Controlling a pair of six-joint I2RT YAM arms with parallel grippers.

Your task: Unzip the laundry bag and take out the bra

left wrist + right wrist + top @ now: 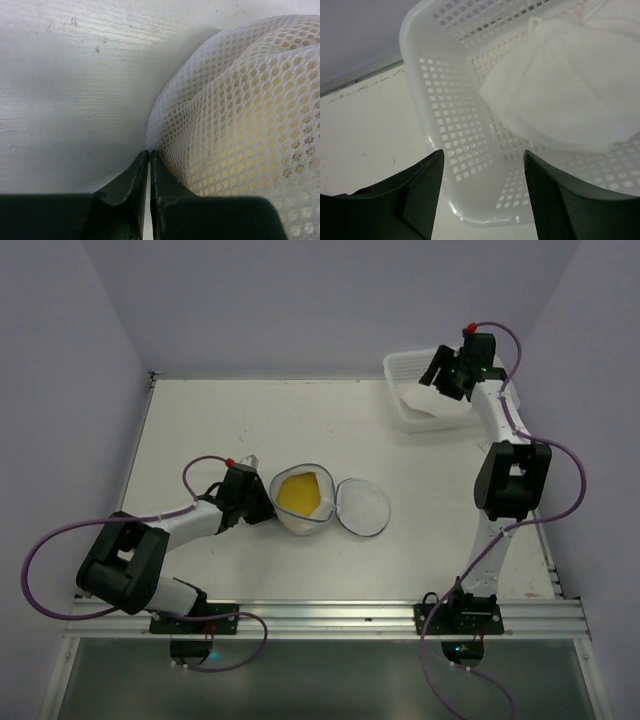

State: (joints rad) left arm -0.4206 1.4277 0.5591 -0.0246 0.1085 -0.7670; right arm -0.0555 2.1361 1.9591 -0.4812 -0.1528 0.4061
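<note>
From above, we are looking at the laundry bag lying unzipped near the middle of the table. Its round lid is lying flat against the bag's right side, and yellow is showing inside the open bowl. The left gripper is pressing against the bag's left rim. Far behind the bag and to its right, the right gripper is hanging over a white lattice basket.

Through the left wrist camera, we are seeing the two black fingers clenched to a thin slit, pinching the edge of the white mesh where it is meeting the tabletop. The mesh is bulging up to the right of the fingertips, with yellow showing through its holes.

Through the right wrist camera, we are seeing the fingers standing wide apart and grasping nothing. Below and beyond them the white bra, a rounded padded cup, is lying inside the basket against its perforated wall, apart from both fingers and well away from the bag.
</note>
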